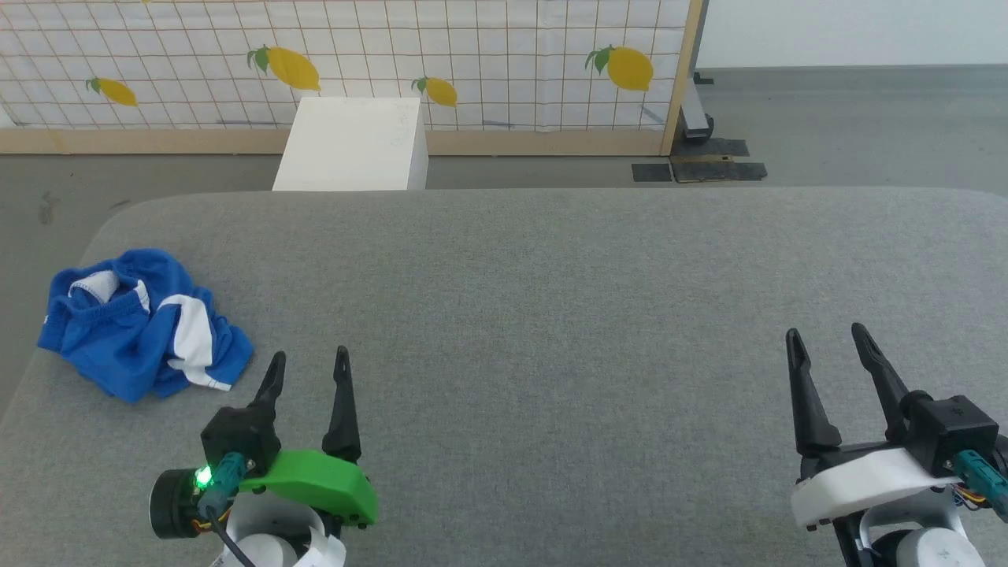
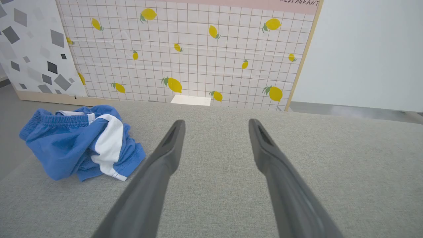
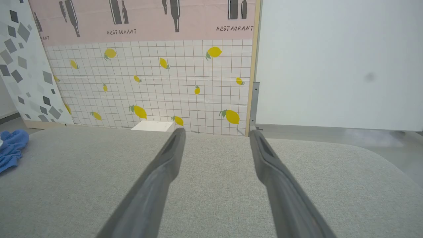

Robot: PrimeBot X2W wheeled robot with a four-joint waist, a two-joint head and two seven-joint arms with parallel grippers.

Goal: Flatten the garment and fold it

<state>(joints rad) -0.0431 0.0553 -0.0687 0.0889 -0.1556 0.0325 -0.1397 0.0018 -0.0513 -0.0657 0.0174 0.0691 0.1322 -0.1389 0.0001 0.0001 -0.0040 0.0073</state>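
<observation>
The garment (image 1: 142,331), bright blue shorts with white stripes, lies crumpled in a heap near the left edge of the grey padded table (image 1: 551,315). The left wrist view has the garment (image 2: 79,142) to the left of my fingers, with its gathered waistband at the far side. My left gripper (image 1: 309,364) stands open just right of the heap, apart from it, with nothing between its fingers. My right gripper (image 1: 827,339) is open over the table's right side, far from the cloth. A blue corner of the garment (image 3: 11,148) shows at the left edge of the right wrist view.
A white box (image 1: 354,142) stands on the floor beyond the table's far edge. Behind it runs a lemon-patterned tiled panel (image 1: 354,55) with a wooden frame. Grey floor lies to the left and far right of the table.
</observation>
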